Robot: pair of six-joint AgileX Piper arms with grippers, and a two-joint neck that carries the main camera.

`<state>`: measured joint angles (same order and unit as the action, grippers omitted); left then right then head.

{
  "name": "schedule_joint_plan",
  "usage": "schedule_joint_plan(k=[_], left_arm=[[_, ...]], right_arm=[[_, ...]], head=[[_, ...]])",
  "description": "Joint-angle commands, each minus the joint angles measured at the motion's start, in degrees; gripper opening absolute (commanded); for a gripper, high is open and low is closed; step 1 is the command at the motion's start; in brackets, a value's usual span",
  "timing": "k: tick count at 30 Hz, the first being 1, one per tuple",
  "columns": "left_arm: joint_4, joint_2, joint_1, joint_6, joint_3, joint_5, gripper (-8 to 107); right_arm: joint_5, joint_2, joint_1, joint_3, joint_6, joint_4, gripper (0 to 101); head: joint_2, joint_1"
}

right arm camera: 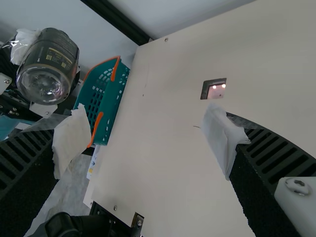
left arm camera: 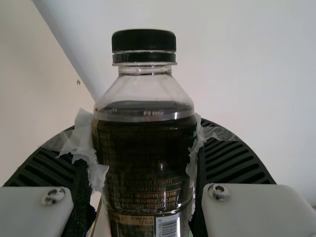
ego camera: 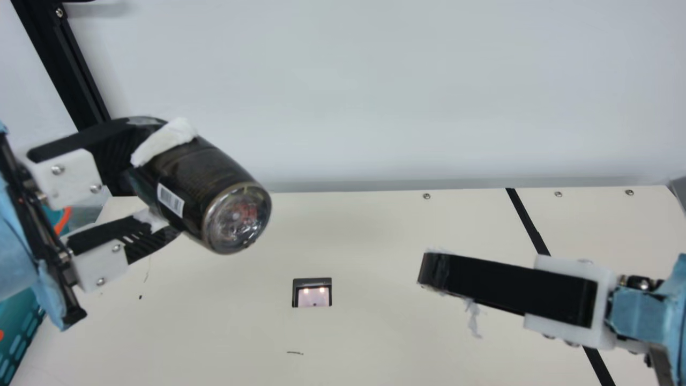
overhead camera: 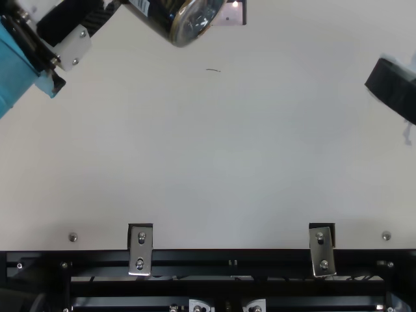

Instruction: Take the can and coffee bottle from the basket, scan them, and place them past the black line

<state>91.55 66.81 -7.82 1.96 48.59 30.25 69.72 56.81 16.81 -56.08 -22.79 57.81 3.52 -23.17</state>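
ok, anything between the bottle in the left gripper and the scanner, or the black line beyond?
Nothing visible between coffee bottle and scanner. Toward the black line, the right gripper hangs over the table on the scanner's side, possibly in the way.

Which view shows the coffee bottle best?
The left wrist view: it shows the coffee bottle from cap to barcode. The main view shows its base and barcode; the top view, the base end, cut off by the picture's edge; the right wrist view, base and side, farther off.
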Motion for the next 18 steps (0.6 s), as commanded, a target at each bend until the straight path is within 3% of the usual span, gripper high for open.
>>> schedule_joint_plan(k=[1, 10, 18], left_arm=[[0.0, 0.0, 0.0, 0.0, 0.0, 0.0, 10], [0.0, 0.0, 0.0, 0.0, 0.0, 0.0, 10], [0.0, 0.0, 0.0, 0.0, 0.0, 0.0, 10]], right_arm=[[0.0, 0.2, -0.3, -0.2, 0.6, 0.3, 101], [-0.4, 4.4, -5.5, -1.5, 13.2, 7.6, 101], [-5.5, 8.6, -15.3, -1.8, 23.4, 13.5, 101]], head=[[0.2, -1.5], [0.2, -1.5], [0.2, -1.5]])
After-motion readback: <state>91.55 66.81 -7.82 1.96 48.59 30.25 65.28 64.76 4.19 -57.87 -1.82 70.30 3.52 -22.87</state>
